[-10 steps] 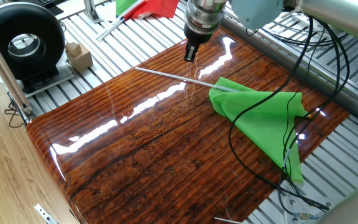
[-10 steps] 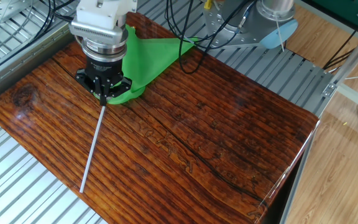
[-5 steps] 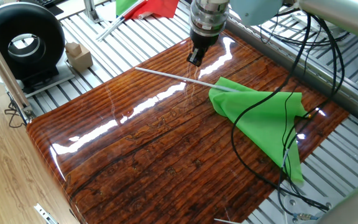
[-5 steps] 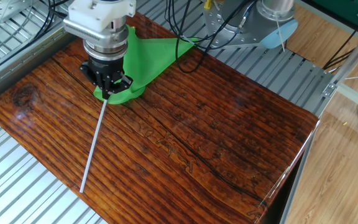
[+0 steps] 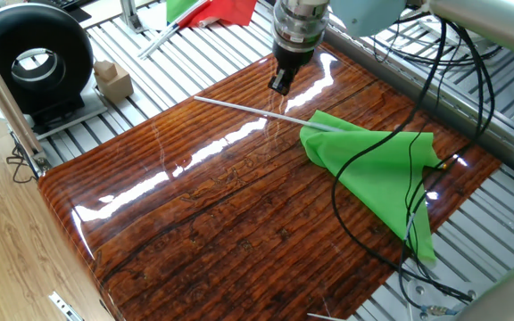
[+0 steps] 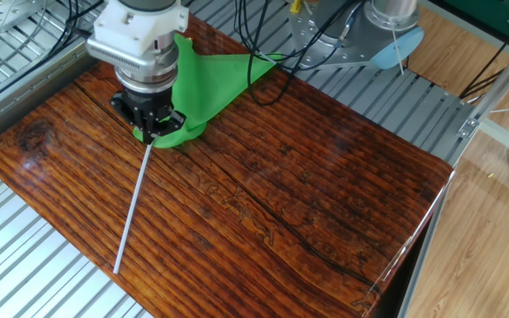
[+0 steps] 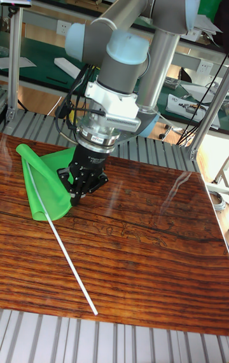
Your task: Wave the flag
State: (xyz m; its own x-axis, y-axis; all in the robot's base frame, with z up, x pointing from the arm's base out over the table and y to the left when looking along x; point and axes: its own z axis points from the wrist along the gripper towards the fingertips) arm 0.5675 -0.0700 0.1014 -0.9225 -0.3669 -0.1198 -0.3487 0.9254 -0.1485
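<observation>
The green flag (image 5: 373, 174) lies flat on the wooden table (image 5: 221, 223), its cloth bunched near one long edge and its thin rod (image 6: 133, 205) stretching across the boards toward the opposite edge. The gripper (image 6: 153, 130) hangs well above the rod beside the cloth, fingers drawn together on nothing. A red-and-green flag (image 5: 211, 11) lies off the table on the metal slats.

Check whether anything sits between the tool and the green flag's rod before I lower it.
Nothing visible does. The tool hangs well above the rod of the flag, with only the rod and table below it.
</observation>
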